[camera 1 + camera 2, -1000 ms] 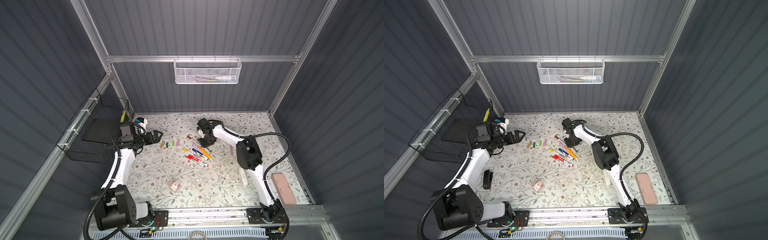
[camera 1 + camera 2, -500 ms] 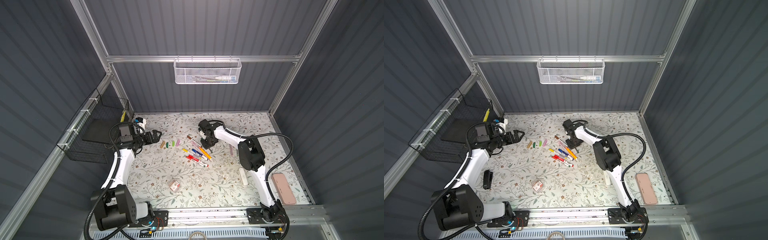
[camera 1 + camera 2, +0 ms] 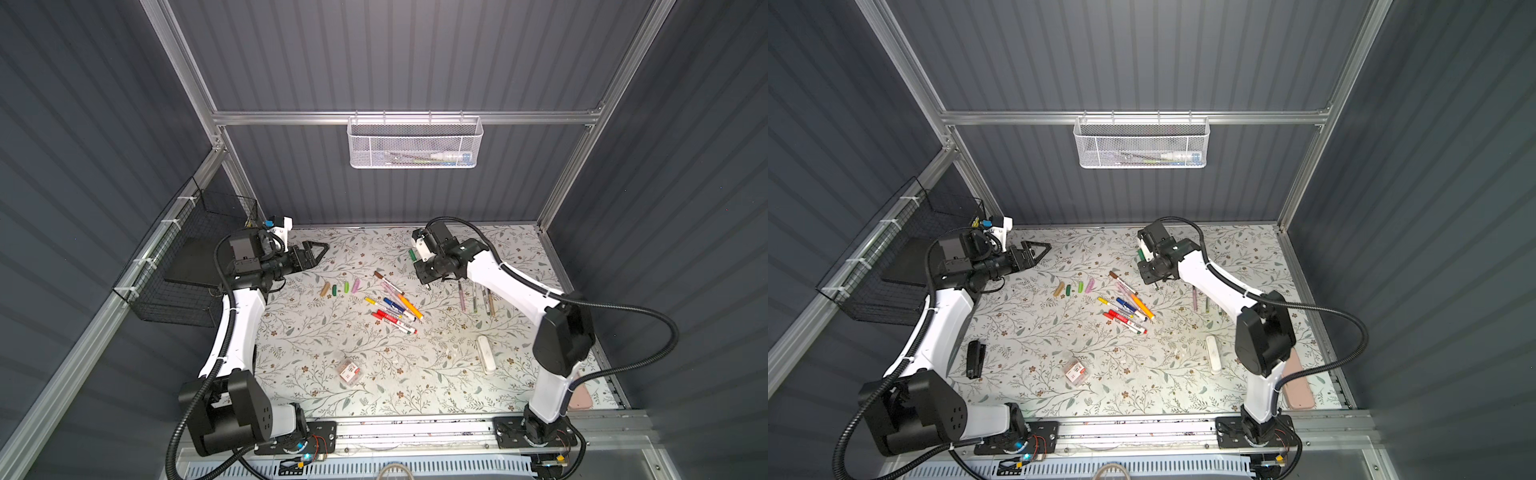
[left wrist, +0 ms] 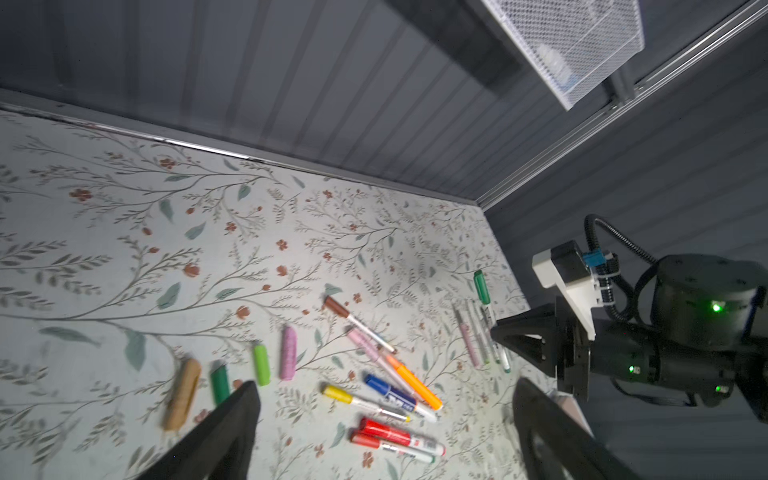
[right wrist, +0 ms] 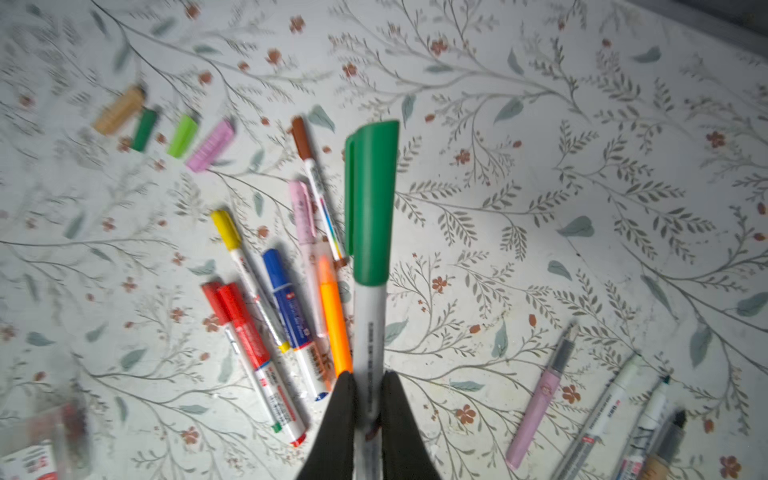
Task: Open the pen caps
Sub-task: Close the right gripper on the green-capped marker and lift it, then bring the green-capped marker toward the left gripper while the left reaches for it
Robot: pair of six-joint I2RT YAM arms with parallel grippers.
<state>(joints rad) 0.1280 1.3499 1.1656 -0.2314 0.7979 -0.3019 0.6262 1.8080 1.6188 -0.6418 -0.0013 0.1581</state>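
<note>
Above the floral surface (image 3: 415, 374), the right claw (image 5: 369, 390) is clamped on the white barrel of a green-capped pen (image 5: 370, 249); the left claw (image 4: 384, 386) hangs spread apart near four loose caps (image 3: 356, 285).

Floral table (image 3: 374, 395) carries loose pen caps (image 3: 356, 285), pens (image 3: 392, 309), white case (image 3: 485, 354).

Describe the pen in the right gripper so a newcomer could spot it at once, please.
Over the floral table cover, follow the right arm to the right gripper. It is shut on a white-barrelled pen. Its dark green cap is on, and it alone is gripped; the other pens lie on the cover.
</note>
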